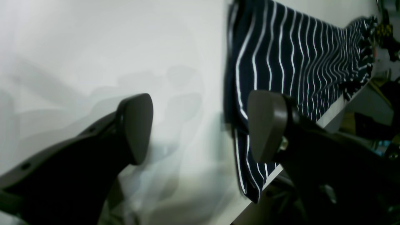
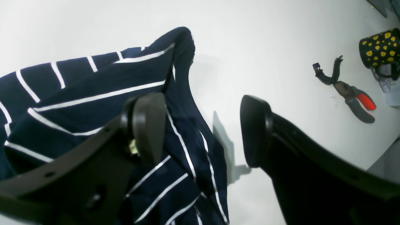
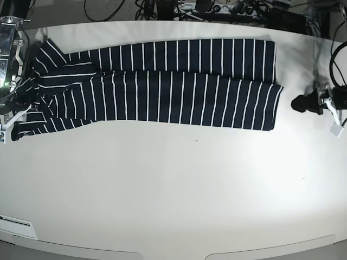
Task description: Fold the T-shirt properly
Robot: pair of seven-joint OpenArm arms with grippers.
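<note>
The T-shirt [image 3: 162, 86], dark navy with thin white stripes, lies as a long folded band across the far half of the white table [image 3: 173, 184]. My left gripper [image 3: 297, 103] hovers just off its right end, apart from the cloth. In the left wrist view that gripper [image 1: 200, 128] is open over bare table, with the T-shirt [image 1: 281, 56] edge under one finger. My right gripper [image 3: 19, 97] is over the sleeve end on the left. In the right wrist view it [image 2: 201, 131] stands open, the T-shirt [image 2: 93, 103] edge lying below and between its fingers, not pinched.
Red-handled pliers [image 2: 347, 90] and a black cup with yellow spots [image 2: 379, 50] sit on the table beyond the right gripper. Cables [image 3: 217, 8] run along the far edge. The table's edge [image 1: 331, 115] drops off beside the shirt in the left wrist view.
</note>
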